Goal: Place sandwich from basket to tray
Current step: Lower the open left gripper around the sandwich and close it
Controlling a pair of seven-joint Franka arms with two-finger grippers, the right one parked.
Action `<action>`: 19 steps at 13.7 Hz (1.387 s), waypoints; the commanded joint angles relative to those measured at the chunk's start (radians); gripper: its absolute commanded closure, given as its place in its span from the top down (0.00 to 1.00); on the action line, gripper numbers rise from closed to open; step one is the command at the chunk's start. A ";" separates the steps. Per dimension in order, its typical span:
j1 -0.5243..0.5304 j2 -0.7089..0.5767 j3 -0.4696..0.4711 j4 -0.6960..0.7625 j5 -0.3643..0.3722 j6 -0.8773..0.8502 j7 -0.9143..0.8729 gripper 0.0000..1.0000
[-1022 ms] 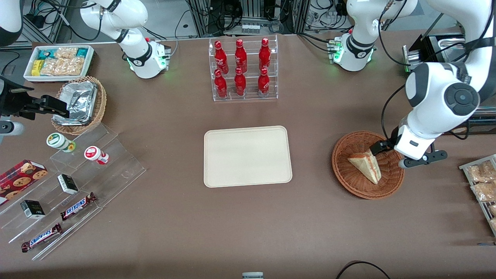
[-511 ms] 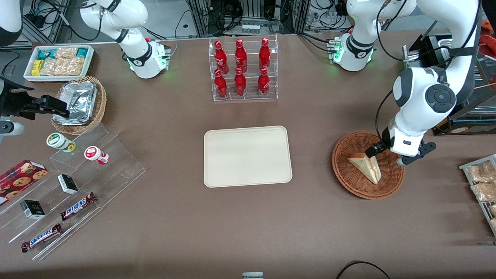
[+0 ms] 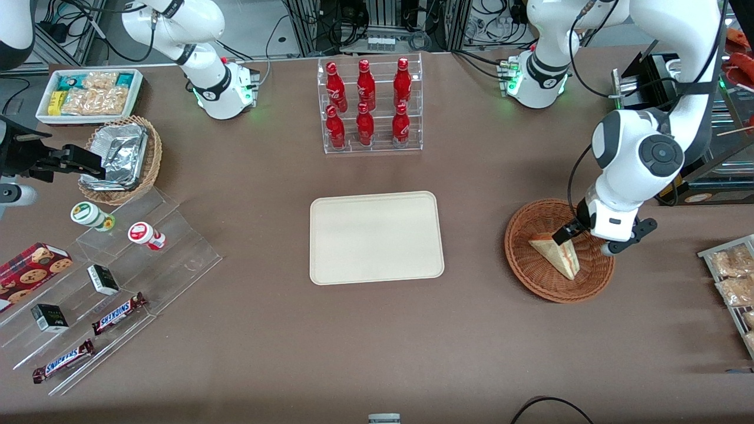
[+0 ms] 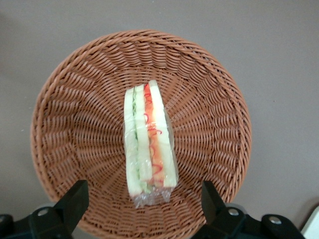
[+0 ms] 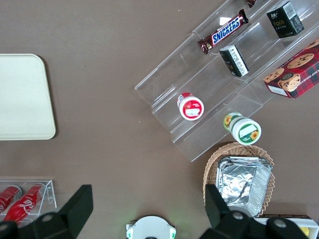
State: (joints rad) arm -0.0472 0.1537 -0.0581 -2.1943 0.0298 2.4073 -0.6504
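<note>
Your gripper point(image 4: 142, 199): fingers spread, hovering over the basket point(image 3: 524, 265) | sandwich point(image 4: 148, 144): lies in the basket's middle, untouched, still below and ahead of your two fingers | tray point(image 3: 377, 277): mid-desk, well apart.

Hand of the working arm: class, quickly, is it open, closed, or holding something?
Working arm's hand: open, holding nothing, above the sandwich in the basket.
</note>
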 commanded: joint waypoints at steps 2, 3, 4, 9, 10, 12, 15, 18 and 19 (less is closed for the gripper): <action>-0.002 0.038 0.001 -0.004 0.015 0.041 -0.028 1.00; -0.002 0.044 0.001 -0.005 0.015 0.056 -0.028 1.00; -0.002 0.052 0.001 -0.005 0.015 0.064 -0.026 1.00; -0.002 0.081 0.001 -0.013 0.016 0.078 -0.028 1.00; -0.002 0.084 0.001 -0.018 0.016 0.090 -0.028 1.00; -0.002 0.096 0.001 -0.038 0.016 0.125 -0.026 1.00; -0.002 0.119 0.001 -0.041 0.016 0.148 -0.028 0.99; -0.002 0.119 0.001 -0.047 0.016 0.147 -0.028 0.37; -0.002 0.119 0.001 -0.047 0.016 0.147 -0.026 0.10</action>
State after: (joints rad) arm -0.0472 0.2810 -0.0580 -2.2247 0.0298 2.5348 -0.6521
